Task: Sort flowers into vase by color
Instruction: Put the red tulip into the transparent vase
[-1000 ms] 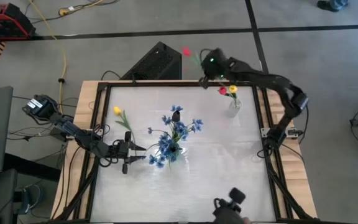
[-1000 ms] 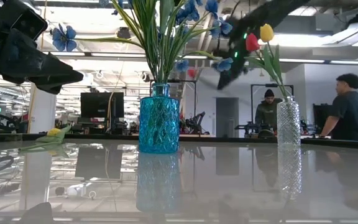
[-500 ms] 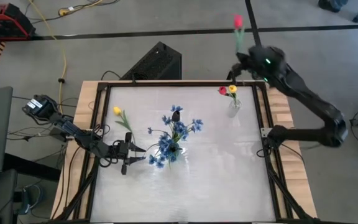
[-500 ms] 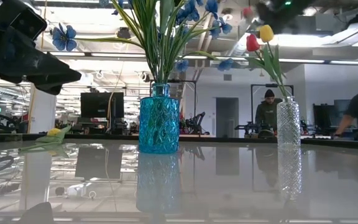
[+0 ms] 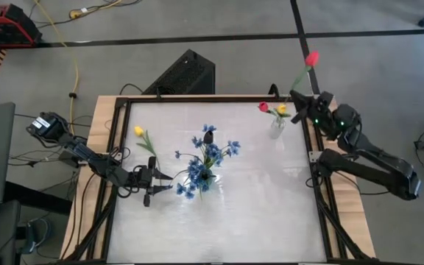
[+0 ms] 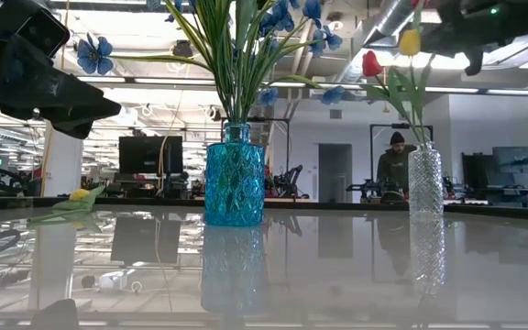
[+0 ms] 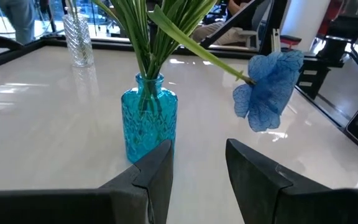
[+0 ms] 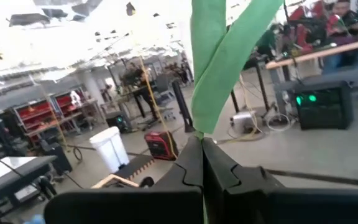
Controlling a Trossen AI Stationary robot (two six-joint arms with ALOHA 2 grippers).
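Two tools. Right tool (image 5: 298, 115) – clamped on a red tulip (image 5: 311, 58) stem beside the clear vase (image 5: 277, 126), likely for insertion there; stem slanted, bloom pointing up and beyond the worktop (image 5: 249, 199) edge. Left tool (image 5: 169, 181) – fingers apart, empty, facing the blue vase (image 7: 148, 123).

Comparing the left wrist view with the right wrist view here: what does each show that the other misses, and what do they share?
Left wrist only: the left gripper, open and empty, facing the blue glass vase of blue blossom sprays, with the clear glass vase farther off on the white tabletop.

Right wrist only: the right gripper shut on a green tulip stem with long leaves, room behind.

Shared: each shows only its own dark fingers and green stems.
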